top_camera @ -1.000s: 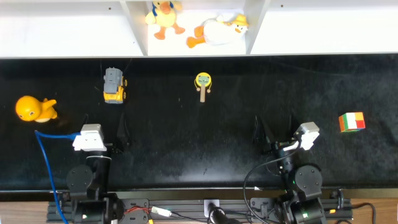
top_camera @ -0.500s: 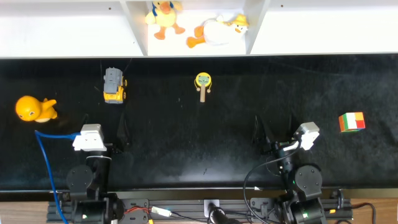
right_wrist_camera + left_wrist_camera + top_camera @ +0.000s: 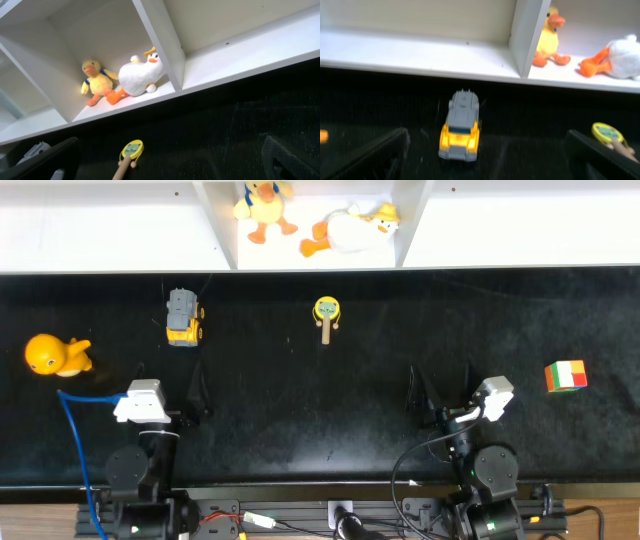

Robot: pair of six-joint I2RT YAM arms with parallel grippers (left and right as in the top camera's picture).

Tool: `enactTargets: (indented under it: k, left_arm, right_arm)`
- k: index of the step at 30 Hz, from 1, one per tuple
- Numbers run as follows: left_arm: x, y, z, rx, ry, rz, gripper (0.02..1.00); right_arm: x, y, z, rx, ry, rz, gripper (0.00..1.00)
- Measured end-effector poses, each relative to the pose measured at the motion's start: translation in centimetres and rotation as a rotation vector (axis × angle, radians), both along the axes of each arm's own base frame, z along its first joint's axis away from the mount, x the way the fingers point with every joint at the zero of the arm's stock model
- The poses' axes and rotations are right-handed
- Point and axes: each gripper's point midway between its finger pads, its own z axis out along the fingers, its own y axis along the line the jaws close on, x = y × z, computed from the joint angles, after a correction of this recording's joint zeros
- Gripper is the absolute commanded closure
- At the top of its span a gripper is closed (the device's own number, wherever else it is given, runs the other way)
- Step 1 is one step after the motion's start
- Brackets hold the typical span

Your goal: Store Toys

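Hovering high, well back from the shelf (image 3: 110, 240), both arms have barely moved: the left tool (image 3: 168, 392) has edged slightly sideways and the right tool (image 3: 442, 392) is unchanged, both wide open and empty. Truck (image 3: 184, 317) and rattle (image 3: 327, 315) lie near the shelf; duck (image 3: 57, 355) and cube (image 3: 565, 375) lie farther from it. No pickup seems begun.

Black tabletop (image 3: 300, 420), white shelving (image 3: 100, 230)
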Motion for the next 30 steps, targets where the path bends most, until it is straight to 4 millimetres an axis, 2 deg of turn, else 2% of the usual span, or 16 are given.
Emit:
enactTargets:
  k: [3,11,15,21,23,25,30]
  left_arm:
    - [-0.9,0.2,2.8,-0.023,0.011,0.019,0.02]
    - [-4.4,2.3,14.6,-0.023,0.106,0.149,0.02]
    - [-4.8,3.9,18.3,0.002,0.265,0.245,0.02]
    - [-3.8,6.7,24.5,0.061,0.4,0.406,0.025]
    - [-3.6,7.8,25.6,0.087,0.448,0.465,0.025]
    - [-3.4,9.0,25.7,0.106,0.503,0.521,0.025]
    - [-1.2,12.8,23.1,0.12,0.662,0.592,0.025]
  right_arm:
    - [0.0,0.0,0.0,0.0,0.0,0.0,0.005]
    - [0.0,0.0,0.0,0.001,0.0,0.0,0.005]
    - [0.0,0.0,0.0,0.0,0.0,0.0,0.005]
    - [0.0,0.0,0.0,0.0,0.0,0.0,0.005]
    - [0.0,0.0,0.0,0.0,0.0,0.0,0.007]
    - [0.0,0.0,0.0,0.0,0.0,0.0,0.007]
    - [0.0,0.0,0.0,0.0,0.0,0.0,0.005]
